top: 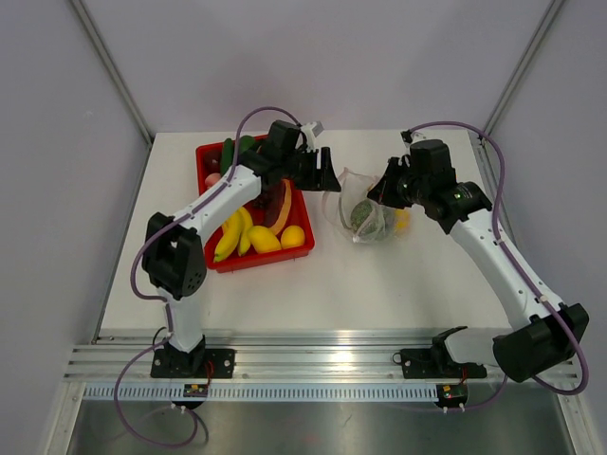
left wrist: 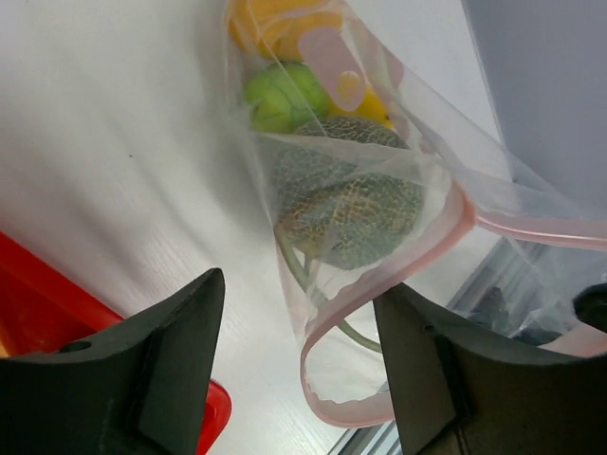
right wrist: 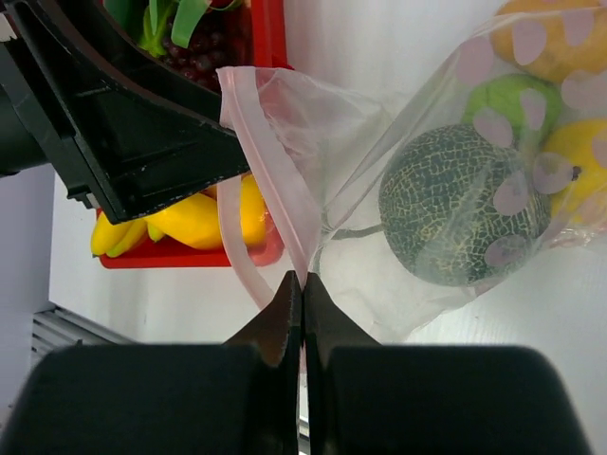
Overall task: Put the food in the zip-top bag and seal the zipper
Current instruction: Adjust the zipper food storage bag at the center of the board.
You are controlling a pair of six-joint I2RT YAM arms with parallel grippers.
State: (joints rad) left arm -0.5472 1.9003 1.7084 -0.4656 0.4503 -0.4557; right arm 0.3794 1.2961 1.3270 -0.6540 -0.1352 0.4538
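Note:
The zip-top bag (top: 362, 216) lies on the table below my two grippers, its mouth pulled up towards them. It holds the grey-green netted melon (right wrist: 460, 204), a green fruit (right wrist: 517, 100) and yellow and orange pieces. My right gripper (right wrist: 302, 282) is shut on the pink zipper (right wrist: 270, 171) at one side of the mouth. My left gripper (left wrist: 299, 370) is open, and the zipper (left wrist: 455, 223) loops between its fingers without being pinched. The melon (left wrist: 351, 213) shows through the bag in the left wrist view. More food, bananas (top: 232, 232) and a lemon, stays in the tray.
The red tray (top: 261, 262) stands left of the bag with several toy fruits in it, under my left arm. Its corner shows in the left wrist view (left wrist: 38, 303). The aluminium rail (top: 313, 360) runs along the table's near edge.

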